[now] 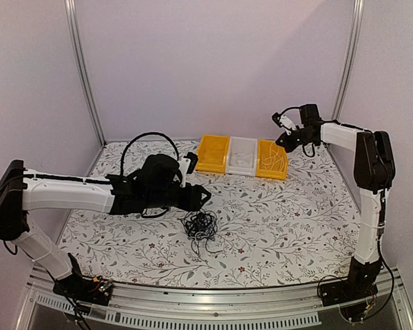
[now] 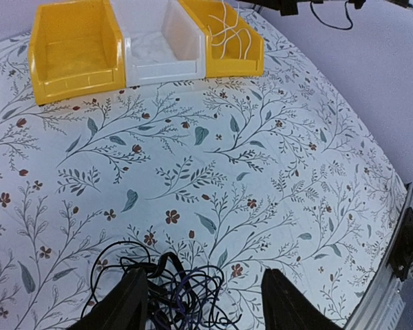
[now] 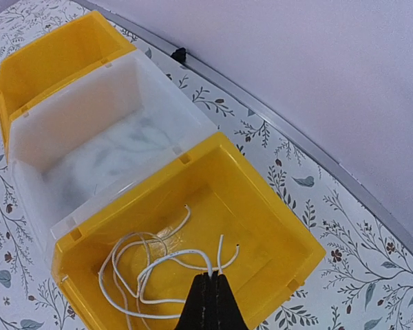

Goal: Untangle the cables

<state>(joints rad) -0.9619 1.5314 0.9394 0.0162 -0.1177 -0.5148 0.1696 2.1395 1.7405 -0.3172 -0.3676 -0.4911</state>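
Note:
The cables [image 1: 201, 225] are a fist-sized clump of thin black wires on the flowered table. In the left wrist view the clump [image 2: 171, 289] lies at the bottom, against my left finger [image 2: 124, 306]. My left gripper [image 1: 204, 199] hangs just above and left of the clump. In its own view the left gripper [image 2: 206, 306] is open with its jaws wide apart, and the right half of the gap is bare table. My right gripper [image 1: 283, 143] is over the right yellow bin [image 1: 272, 159]. In the right wrist view the right gripper [image 3: 211, 289] is shut on a white wire [image 3: 158, 258] that trails into the bin.
Three bins stand in a row at the back: a yellow bin [image 1: 213, 152], a white bin [image 1: 242, 155] and the right yellow bin [image 3: 275, 227] holding loose white wires. Metal frame posts and walls close in the back and sides. A metal rail [image 1: 213, 316] runs along the near edge.

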